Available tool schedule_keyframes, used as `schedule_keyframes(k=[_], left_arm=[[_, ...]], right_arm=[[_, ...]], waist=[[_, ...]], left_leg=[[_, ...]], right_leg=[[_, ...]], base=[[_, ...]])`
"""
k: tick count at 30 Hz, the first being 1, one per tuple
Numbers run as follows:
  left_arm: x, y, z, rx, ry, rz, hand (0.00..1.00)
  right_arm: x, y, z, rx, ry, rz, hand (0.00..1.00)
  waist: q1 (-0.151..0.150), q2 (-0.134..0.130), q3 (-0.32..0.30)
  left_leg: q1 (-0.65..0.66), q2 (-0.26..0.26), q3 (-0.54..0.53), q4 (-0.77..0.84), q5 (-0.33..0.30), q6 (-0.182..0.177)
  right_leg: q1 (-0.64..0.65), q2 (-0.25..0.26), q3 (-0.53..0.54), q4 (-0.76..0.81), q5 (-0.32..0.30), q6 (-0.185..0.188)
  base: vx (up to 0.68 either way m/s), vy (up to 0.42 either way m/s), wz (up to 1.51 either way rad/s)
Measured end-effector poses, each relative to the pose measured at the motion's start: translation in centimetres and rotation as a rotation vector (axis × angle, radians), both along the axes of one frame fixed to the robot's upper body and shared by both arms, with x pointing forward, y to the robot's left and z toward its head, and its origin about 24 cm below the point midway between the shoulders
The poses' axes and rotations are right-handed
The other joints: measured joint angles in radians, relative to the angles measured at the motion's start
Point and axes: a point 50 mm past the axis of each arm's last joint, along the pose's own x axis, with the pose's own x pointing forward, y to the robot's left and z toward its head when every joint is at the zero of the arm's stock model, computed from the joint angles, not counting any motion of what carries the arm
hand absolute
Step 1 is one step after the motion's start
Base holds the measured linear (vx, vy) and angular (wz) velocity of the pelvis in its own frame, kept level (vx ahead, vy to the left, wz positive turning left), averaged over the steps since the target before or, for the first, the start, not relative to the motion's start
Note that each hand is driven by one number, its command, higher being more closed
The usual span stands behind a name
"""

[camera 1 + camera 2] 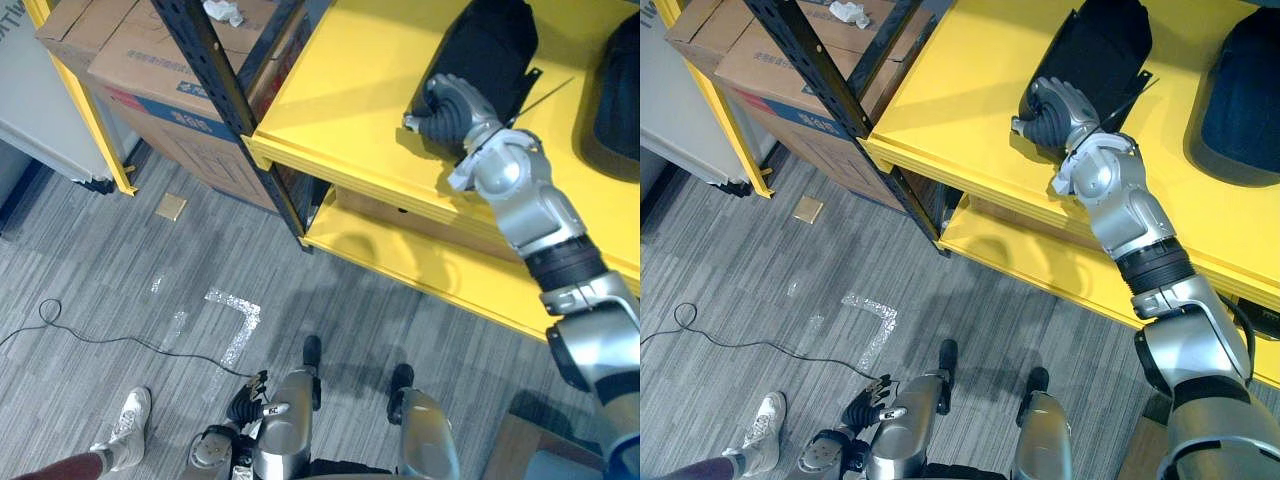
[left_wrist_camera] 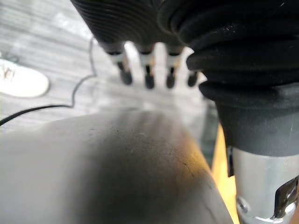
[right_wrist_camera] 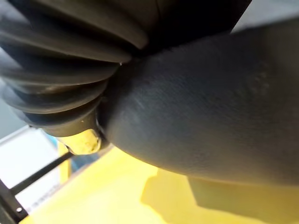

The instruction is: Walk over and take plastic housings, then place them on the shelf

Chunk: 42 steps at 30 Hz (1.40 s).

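**Right hand at the housing on the upper shelf, left hand idle**

Your right hand (image 1: 1052,112) is up on the yellow shelf (image 1: 960,90), with the arm stretched out over the shelf's front edge. The hand presses against the near end of a black plastic housing (image 1: 1095,45), which lies flat on the shelf board. The right wrist view shows the housing's dark matte surface right against the ribbed cover, with yellow board below it. The fingers are hidden against the housing, so you cannot tell whether they grip it or only touch it.

A second housing (image 1: 1240,100), rounded and dark, also rests on this shelf. It is off to the right and well apart from the first.

Your left hand (image 2: 147,70) hangs low by the robot's side, far from the shelf. Its fingers are straight, spread in a loose row and holding nothing, and they point down at the grey floor (image 1: 100,260).

A lower shelf (image 1: 400,255), also yellow, runs under the upper one. A black upright (image 1: 215,70) of the rack stands at the shelf's left corner, with cardboard boxes (image 1: 150,60) stacked behind and beside it.

On the floor you can see an L-shaped tape mark (image 1: 240,318) and a small brown square (image 1: 170,207) nearer the boxes. A person's white shoe (image 1: 128,425) stands at the lower left, near the left hand.
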Motion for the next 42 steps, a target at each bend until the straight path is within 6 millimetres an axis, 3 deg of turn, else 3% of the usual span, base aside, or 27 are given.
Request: schedule_keyframes(k=[7, 15, 23, 32, 33, 42], left_arm=[[0.0, -0.1, 0.0, -0.014, 0.001, 0.015, 0.0], [0.0, -0.5, 0.0, -0.026, 0.016, 0.029, 0.0], [-0.1, -0.6, 0.0, -0.022, 0.014, 0.04, 0.0], [-0.2, -1.4, 0.0, -0.074, 0.024, 0.058, 0.0], [-0.2, -1.5, 0.0, -0.077, 0.024, 0.06, 0.0], [-0.1, -1.6, 0.1, -0.081, 0.016, 0.06, 0.0]], right_arm=[[0.3, 2.4, 0.4, -0.05, -0.034, 0.036, 1.0], [0.9, 2.6, 0.3, -0.082, -0.024, -0.032, 1.0], [2.1, 0.2, 0.2, -0.031, -0.026, -0.2, 1.0], [2.4, -1.5, 1.1, 0.011, -0.061, -0.29, 1.0], [2.5, -1.7, 1.2, 0.0, -0.064, -0.3, 0.0], [2.5, -2.0, 1.6, -0.047, -0.089, -0.275, 0.0]], waist=[[0.014, 0.001, 0.0], [0.039, 0.024, -0.002], [0.054, 0.031, -0.005], [0.06, 0.067, 0.001], [0.063, 0.069, 0.0], [0.075, 0.069, 0.0]], left_leg=[[-0.003, -0.001, -0.013, 0.007, -0.001, 0.0], [-0.027, 0.0, -0.033, 0.032, -0.005, -0.001], [-0.054, -0.008, -0.043, 0.032, 0.0, -0.002], [-0.071, -0.009, -0.043, 0.039, 0.002, -0.005], [-0.072, -0.01, -0.043, 0.039, 0.002, -0.005], [-0.077, -0.009, -0.044, 0.035, 0.005, -0.01]], right_leg=[[0.01, 0.001, -0.011, -0.006, -0.001, -0.001], [0.004, 0.003, -0.029, -0.002, -0.005, -0.007], [-0.028, -0.005, -0.035, 0.025, -0.01, -0.006], [-0.064, -0.014, -0.03, 0.072, -0.036, -0.011], [-0.069, -0.017, -0.029, 0.081, -0.041, -0.013], [-0.08, -0.017, -0.03, 0.091, -0.046, -0.016]], base=[[0.0, 0.002, 0.04], [-0.02, 0.003, 0.06], [0.0, 0.003, 0.05], [0.0, -0.002, 0.0], [0.0, 0.0, 0.0], [0.0, 0.0, 0.0]])
